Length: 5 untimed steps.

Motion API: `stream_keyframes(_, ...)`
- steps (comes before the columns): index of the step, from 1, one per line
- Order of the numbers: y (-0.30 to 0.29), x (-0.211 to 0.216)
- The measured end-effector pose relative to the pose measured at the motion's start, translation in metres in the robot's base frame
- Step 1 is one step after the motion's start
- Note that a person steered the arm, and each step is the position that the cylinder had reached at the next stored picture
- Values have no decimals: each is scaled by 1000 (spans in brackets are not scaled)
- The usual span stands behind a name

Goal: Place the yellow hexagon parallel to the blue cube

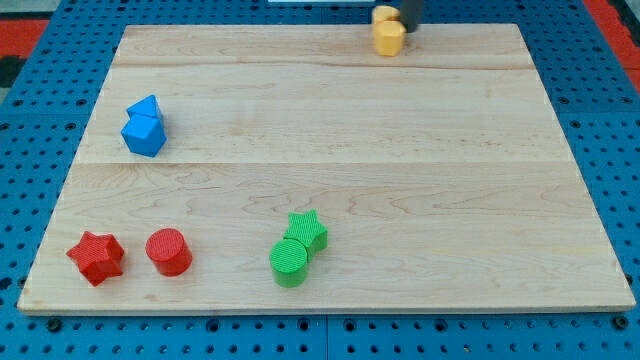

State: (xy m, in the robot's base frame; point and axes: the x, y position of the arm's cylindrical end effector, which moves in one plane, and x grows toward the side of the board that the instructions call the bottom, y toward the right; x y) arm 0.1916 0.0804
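Dark and straight, the rod comes in at the view's top with my tip [409,24] touching the right side of the yellow hexagon [389,38]; a second yellow block [384,15], shape unclear, sits just behind it, and having no jaws the tip grasps nothing. Far off at the left of the pale wooden board [330,130] lies the blue cube [144,136] touching a second blue block [147,107]. Along the bottom sit ridged pieces: a red star [96,257], red cylinder [169,251], green cylinder [290,261] and green star [306,230].
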Motion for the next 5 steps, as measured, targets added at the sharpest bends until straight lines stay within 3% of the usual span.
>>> stream_keyframes(1, -87, 12)
stream_keyframes(2, -77, 28)
stream_keyframes(3, -92, 7)
stream_keyframes(4, -39, 2)
stream_keyframes(5, -35, 49)
